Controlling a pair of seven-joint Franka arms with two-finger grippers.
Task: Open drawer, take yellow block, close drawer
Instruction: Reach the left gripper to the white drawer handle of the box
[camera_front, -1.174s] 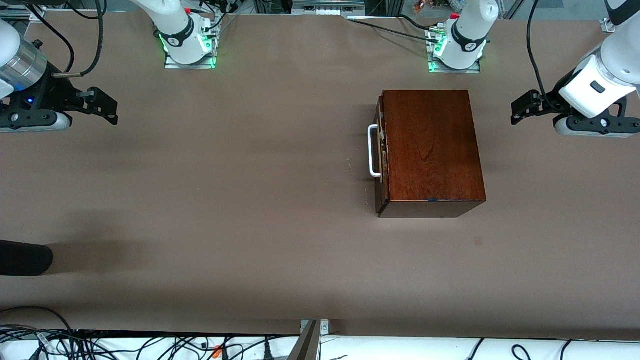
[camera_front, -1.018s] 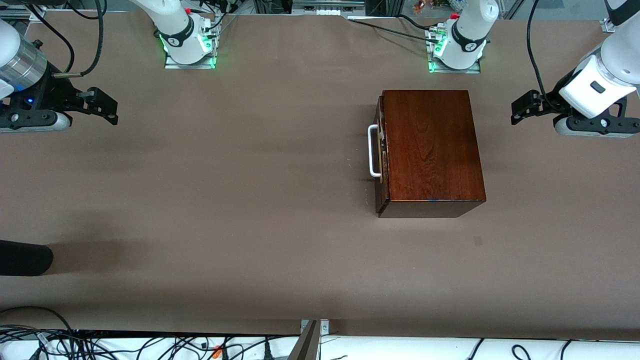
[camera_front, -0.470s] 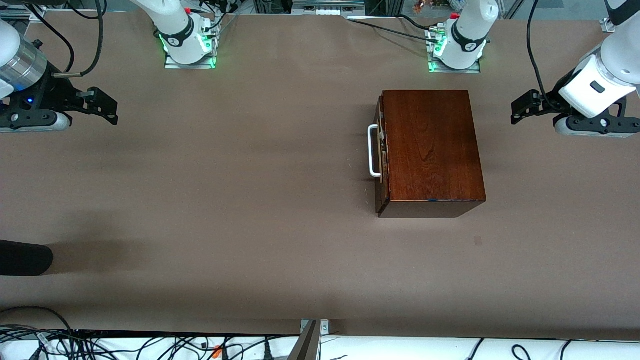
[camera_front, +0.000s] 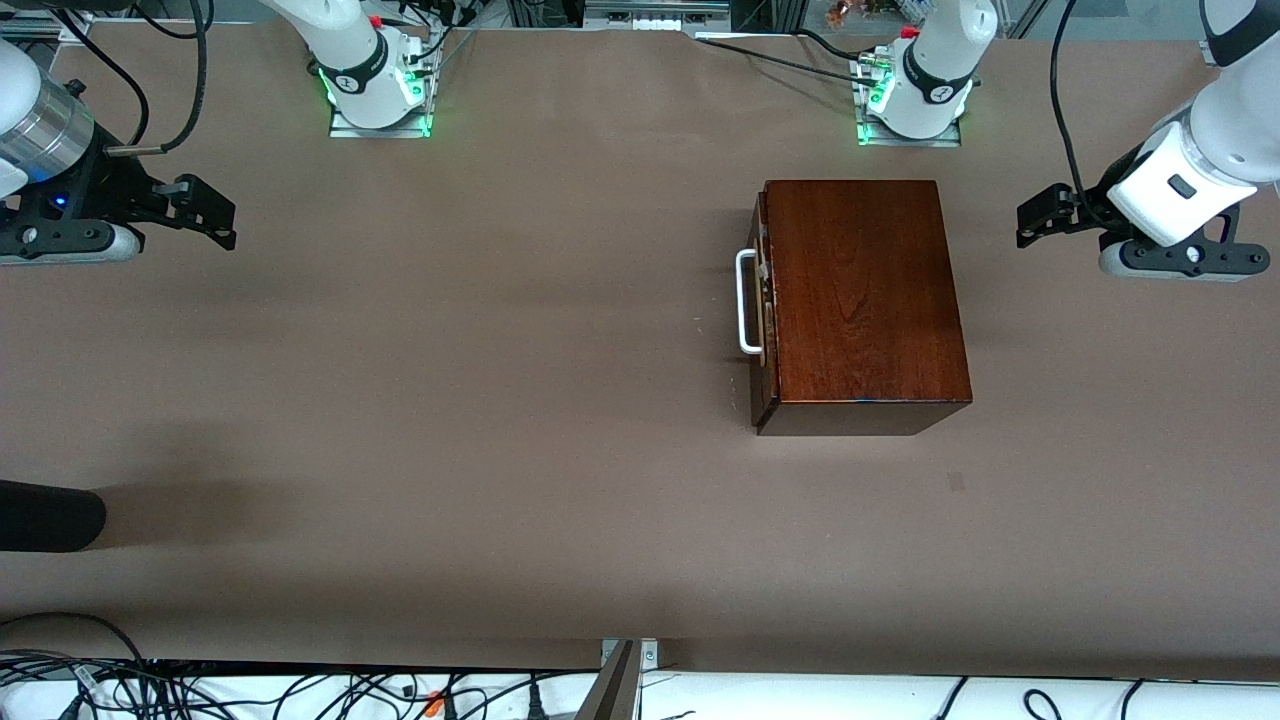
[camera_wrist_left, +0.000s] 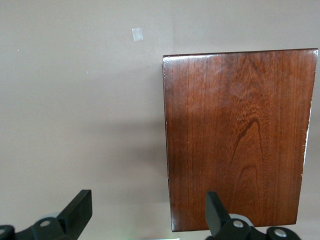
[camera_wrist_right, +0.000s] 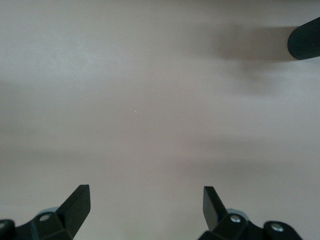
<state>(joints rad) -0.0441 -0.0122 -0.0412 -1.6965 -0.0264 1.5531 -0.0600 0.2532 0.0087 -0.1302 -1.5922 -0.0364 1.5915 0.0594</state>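
Left gripper (camera_front: 1040, 215) spread wide, empty; right gripper (camera_front: 205, 212) likewise.

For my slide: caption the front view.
Closed drawer in wooden box; left gripper and right gripper open, apart.

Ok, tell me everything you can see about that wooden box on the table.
The wooden box is a glossy, mahogany-coloured block with visible grain on its flat top. It sits flat on the brown table, toward the left arm's end. Its drawer faces the right arm's end and is almost shut, a thin pale edge showing beside the dark front. A white U-shaped handle sticks out from that front. Nothing touches the box but the table; what is inside is hidden.
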